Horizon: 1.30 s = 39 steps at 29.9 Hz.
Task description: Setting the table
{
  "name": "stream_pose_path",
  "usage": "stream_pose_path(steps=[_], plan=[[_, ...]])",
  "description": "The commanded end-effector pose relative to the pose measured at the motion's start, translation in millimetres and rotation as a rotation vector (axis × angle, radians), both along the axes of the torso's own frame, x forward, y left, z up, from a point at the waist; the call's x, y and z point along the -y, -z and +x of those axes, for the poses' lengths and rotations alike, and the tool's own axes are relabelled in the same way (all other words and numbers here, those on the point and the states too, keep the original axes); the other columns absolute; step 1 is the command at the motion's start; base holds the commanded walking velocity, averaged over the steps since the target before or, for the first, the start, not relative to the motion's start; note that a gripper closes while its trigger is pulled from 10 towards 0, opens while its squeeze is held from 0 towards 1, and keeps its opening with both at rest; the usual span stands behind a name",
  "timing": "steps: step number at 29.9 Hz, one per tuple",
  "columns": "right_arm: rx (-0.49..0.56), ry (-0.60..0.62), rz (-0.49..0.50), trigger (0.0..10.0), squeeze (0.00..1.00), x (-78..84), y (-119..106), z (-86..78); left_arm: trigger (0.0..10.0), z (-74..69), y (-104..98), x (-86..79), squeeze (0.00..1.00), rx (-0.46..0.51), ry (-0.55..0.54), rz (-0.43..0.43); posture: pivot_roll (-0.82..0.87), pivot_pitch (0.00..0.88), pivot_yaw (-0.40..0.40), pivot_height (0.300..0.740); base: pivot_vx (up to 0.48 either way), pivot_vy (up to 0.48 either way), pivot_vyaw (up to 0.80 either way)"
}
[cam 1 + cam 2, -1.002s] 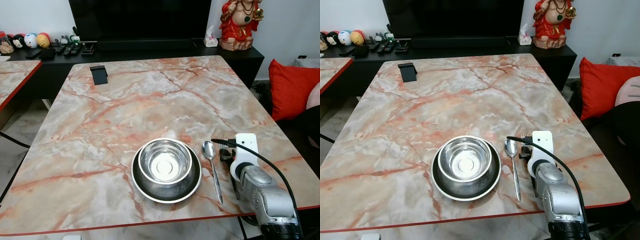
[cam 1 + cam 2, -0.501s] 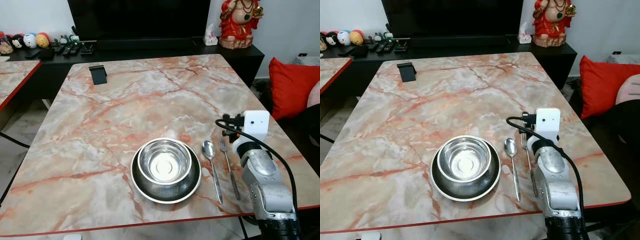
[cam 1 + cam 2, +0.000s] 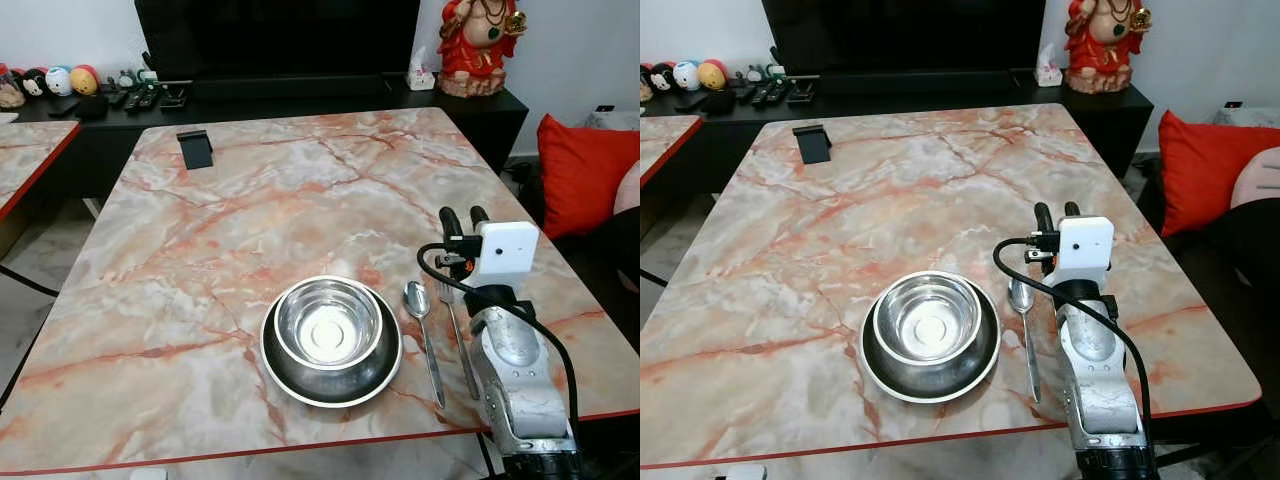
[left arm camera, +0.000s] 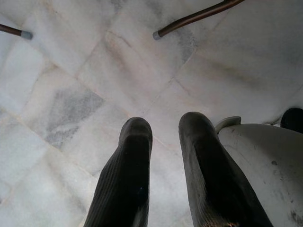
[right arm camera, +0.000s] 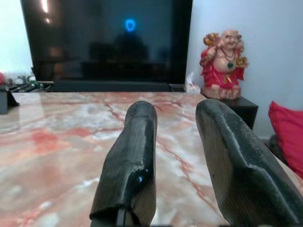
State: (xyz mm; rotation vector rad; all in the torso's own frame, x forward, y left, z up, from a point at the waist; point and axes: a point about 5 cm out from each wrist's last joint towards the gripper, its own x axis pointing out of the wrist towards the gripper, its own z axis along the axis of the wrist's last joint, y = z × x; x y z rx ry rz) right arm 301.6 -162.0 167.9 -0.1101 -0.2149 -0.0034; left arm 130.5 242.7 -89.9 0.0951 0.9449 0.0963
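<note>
A steel bowl (image 3: 330,323) sits in a steel plate (image 3: 290,375) near the front edge of the marble table (image 3: 250,230). To the right of the plate lies a spoon (image 3: 424,335), and right beside the spoon a fork (image 3: 457,330), both pointing away from me. My right gripper (image 3: 461,216) hovers above the far end of the fork, open, nothing between its fingers (image 5: 130,156). It looks level across the table. My left gripper (image 4: 165,137) hangs idle over the tiled floor, fingers a little apart and empty.
A black phone stand (image 3: 197,149) stands at the table's far left. Behind the table is a dark TV cabinet (image 3: 300,95) with a red statue (image 3: 481,45). A red cushion (image 3: 585,175) lies to the right, a second table (image 3: 25,150) to the left.
My right gripper has lifted from the tabletop and tipped up to point forward. The fork it covered now lies bare beside the spoon.
</note>
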Motion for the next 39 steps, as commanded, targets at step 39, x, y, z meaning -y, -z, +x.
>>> stream_pose_path(steps=[39], plan=[[0.106, -0.058, -0.04, 10.0, 0.0, -16.7, -20, 5.0, 10.0, -15.0, 4, -5.1, 0.0, -0.03, -0.072, -0.022, -0.08, 0.0, 0.008, 0.707, 0.0, 0.163, 0.0]])
